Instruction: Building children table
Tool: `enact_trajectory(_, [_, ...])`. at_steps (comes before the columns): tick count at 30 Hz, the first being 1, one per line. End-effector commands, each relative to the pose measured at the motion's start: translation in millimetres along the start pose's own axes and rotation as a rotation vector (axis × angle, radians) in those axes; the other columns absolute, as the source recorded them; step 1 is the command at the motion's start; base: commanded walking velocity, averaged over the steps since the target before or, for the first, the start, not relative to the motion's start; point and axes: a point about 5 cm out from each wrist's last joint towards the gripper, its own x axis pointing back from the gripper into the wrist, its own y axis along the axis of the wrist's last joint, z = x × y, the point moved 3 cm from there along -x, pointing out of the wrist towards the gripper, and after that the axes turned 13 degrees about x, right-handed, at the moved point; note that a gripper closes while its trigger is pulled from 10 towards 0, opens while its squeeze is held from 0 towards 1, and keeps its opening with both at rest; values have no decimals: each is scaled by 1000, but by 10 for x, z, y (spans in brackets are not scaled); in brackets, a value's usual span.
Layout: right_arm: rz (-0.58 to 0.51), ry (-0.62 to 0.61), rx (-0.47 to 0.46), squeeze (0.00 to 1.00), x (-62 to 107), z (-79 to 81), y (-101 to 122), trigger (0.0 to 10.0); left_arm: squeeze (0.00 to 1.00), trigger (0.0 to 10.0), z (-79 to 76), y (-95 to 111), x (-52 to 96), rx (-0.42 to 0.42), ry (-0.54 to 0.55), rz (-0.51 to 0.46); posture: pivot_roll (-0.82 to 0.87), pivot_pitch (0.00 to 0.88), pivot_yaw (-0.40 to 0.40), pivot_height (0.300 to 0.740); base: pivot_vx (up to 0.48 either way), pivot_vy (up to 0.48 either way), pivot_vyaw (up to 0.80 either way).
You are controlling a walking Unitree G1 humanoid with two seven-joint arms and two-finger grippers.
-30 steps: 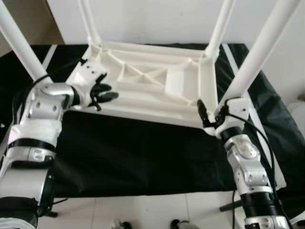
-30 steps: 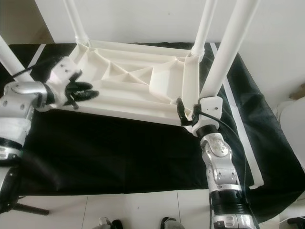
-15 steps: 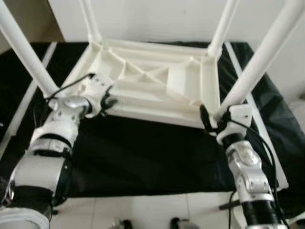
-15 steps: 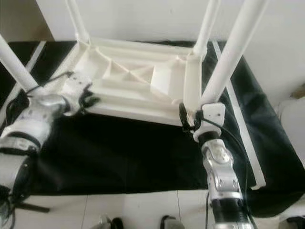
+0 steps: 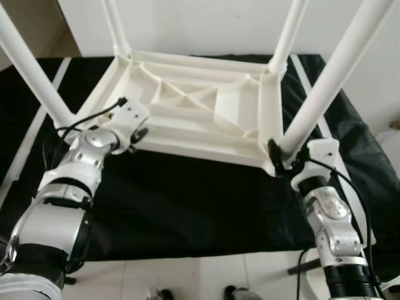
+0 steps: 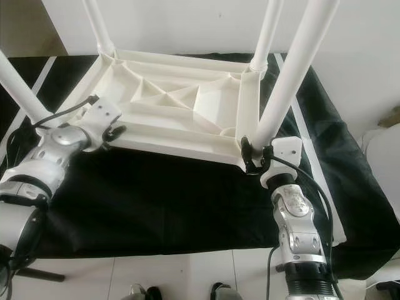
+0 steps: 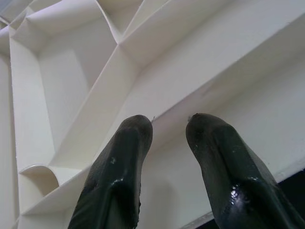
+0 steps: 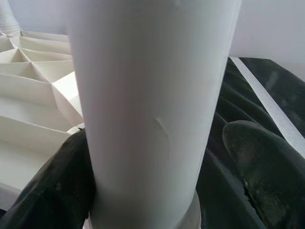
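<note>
The white plastic children's table (image 5: 200, 109) lies upside down on a black cloth (image 5: 181, 200), its ribbed underside facing up, crossed by diagonal braces and a few boxed cells. Four round white legs (image 5: 325, 81) stand up from its corners, each seated in a socket. The two nearer legs lean outward in the head views; the two at the far corners rise by the wall.

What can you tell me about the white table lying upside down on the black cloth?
The white table looks like moulded plastic, flipped so its ribbed underside faces up. Four round white legs rise from its corners. It rests on a black cloth. The right tool straddles the base of the near right leg, one finger touching it, the other apart. The left tool sits at the near edge, fingers parted against a rib.
</note>
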Motion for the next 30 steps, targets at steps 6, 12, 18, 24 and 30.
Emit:
enact_trajectory(6, [19,-6,8,0,-3,-65,-36,10000,0,10000,-574,-594,365,-24,-717,251,-119,219,74,740,0,0,0])
enact_trajectory(12, [11,-4,15,0,-26,-73,-34,10000,0,10000,-665,-659,665,-35,-884,236,-106,221,106,740,0,0,0])
enact_trajectory(18, [11,3,12,0,-38,-37,-49,10000,0,10000,-775,-626,898,-10,-999,214,-95,221,115,740,0,0,0])
enact_trajectory(24, [8,15,4,0,-62,12,-56,10000,0,10000,-936,-466,1183,78,-1114,151,-87,217,121,740,0,0,0])
enact_trajectory(30, [3,25,3,0,-106,15,-57,10000,0,10000,-898,-217,1226,132,-1106,51,-81,200,109,740,0,0,0])
